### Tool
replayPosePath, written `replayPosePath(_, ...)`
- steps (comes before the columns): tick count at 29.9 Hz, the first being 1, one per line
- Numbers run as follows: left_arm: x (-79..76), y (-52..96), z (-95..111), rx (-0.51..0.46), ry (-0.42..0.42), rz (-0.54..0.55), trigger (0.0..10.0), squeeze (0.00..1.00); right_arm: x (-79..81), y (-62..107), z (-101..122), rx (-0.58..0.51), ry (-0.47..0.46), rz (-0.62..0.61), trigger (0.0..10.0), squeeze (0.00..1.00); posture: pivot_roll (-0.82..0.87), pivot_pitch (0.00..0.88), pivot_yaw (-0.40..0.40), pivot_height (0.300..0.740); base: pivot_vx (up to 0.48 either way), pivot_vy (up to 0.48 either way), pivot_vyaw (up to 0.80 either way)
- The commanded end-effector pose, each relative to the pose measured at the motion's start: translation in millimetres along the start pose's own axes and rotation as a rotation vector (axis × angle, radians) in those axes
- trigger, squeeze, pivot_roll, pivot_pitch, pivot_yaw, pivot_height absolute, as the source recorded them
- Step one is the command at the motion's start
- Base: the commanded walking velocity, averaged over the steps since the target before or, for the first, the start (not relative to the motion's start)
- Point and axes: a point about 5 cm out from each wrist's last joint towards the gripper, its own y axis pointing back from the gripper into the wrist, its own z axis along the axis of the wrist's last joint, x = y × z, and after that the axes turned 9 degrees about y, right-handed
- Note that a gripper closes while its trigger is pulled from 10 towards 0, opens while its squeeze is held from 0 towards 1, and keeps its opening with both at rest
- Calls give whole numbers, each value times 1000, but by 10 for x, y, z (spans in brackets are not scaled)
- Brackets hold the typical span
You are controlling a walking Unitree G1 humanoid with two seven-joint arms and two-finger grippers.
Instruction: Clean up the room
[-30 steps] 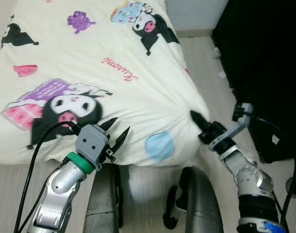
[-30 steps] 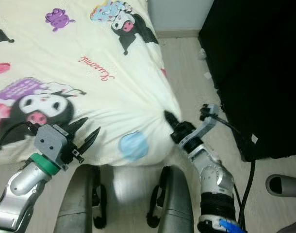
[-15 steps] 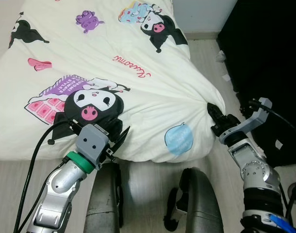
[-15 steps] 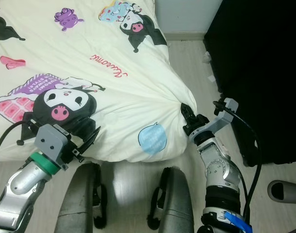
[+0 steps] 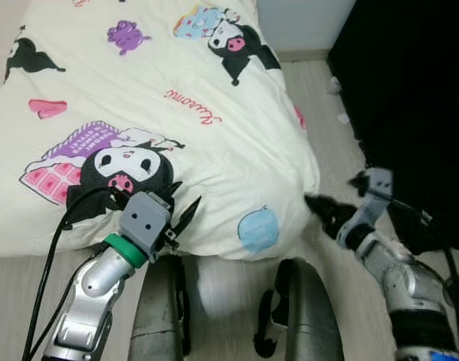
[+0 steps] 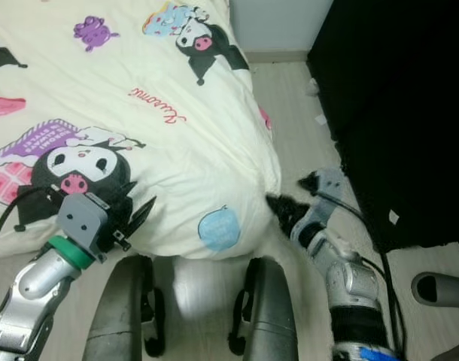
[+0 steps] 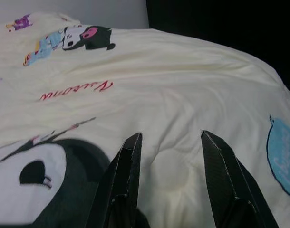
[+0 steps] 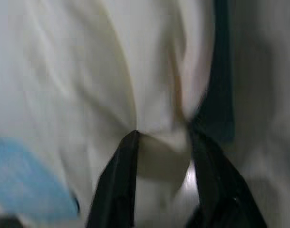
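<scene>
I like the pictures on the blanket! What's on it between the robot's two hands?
In the left eye view, between the left gripper and the right gripper, the cream blanket hangs over the bed's edge, showing a round blue speech bubble.

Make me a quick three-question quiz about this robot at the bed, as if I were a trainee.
1. True or false: the left claw is shut on the blanket.
2. The round blue print lies: A) at the blanket's far end; B) near the blanket's near edge, between the left claw and the right claw; C) on the floor.
3. What colour is the written word on the blanket?

Key: 1 false, its fingers are apart; 2 B; 3 red.
</scene>
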Motion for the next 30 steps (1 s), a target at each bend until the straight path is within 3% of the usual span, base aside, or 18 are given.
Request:
replayPosePath(1, -18, 29, -82, 29, 12, -2, 10000, 0, 127, 139, -126, 115, 95, 187, 10000, 1000, 110, 274, 24, 604, 0, 0, 0)
replayPosePath(2, -18, 29, -82, 29, 12, -2, 10000, 0, 127, 139, -126, 115, 95, 187, 10000, 1000, 110, 274, 24, 604, 0, 0, 0)
replayPosePath(3, -15, 16, -84, 28, 12, -3, 10000, 0, 223, 243, -110, 135, 146, 317, 10000, 1000, 109, 271, 26, 604, 0, 0, 0)
replayPosePath(5, -15, 16, -84, 28, 12, -3, 10000, 0, 223, 243, -110, 135, 146, 317, 10000, 1000, 109, 271, 26, 604, 0, 0, 0)
replayPosePath(6, -8, 0, -84, 24, 12, -2, 10000, 0, 319, 336, -84, 146, 171, 427, 10000, 0, 98, 258, 31, 604, 0, 0, 0)
replayPosePath(7, -8, 0, -84, 24, 12, -2, 10000, 0, 319, 336, -84, 146, 171, 427, 10000, 0, 98, 258, 31, 604, 0, 0, 0)
replayPosePath(9, 66, -51, -74, 2, 39, 50, 10000, 0, 575, 487, 65, 108, 170, 639, 10000, 0, 88, 247, 33, 604, 0, 0, 0)
replayPosePath(11, 149, -104, -68, -17, 93, 116, 10000, 0, 817, 540, 276, 4, 122, 784, 10000, 0, 75, 228, 32, 604, 0, 0, 0)
replayPosePath(16, 159, -149, -108, -3, 165, 149, 10000, 0, 983, 506, 498, -143, 111, 837, 10000, 0, 65, 209, 29, 604, 0, 0, 0)
replayPosePath(17, 157, -166, -155, 20, 179, 176, 10000, 0, 996, 447, 569, -200, 117, 805, 10000, 0, 59, 198, 26, 604, 0, 0, 0)
replayPosePath(20, 223, -186, -370, 117, 258, 349, 10000, 0, 682, 78, 643, -309, 204, 373, 10000, 0, 44, 171, 22, 604, 0, 0, 0)
replayPosePath(21, 223, -186, -370, 117, 258, 349, 10000, 0, 682, 78, 643, -309, 204, 373, 10000, 0, 44, 171, 22, 604, 0, 0, 0)
replayPosePath(24, 289, -192, -439, 150, 259, 461, 10000, 0, 422, -50, 626, -329, 235, 31, 10000, 0, 32, 145, 20, 604, 0, 0, 0)
replayPosePath(30, 343, -222, -405, 105, 230, 527, 10000, 0, 317, -33, 523, -363, 247, -173, 10000, 0, 32, 109, 14, 604, 0, 0, 0)
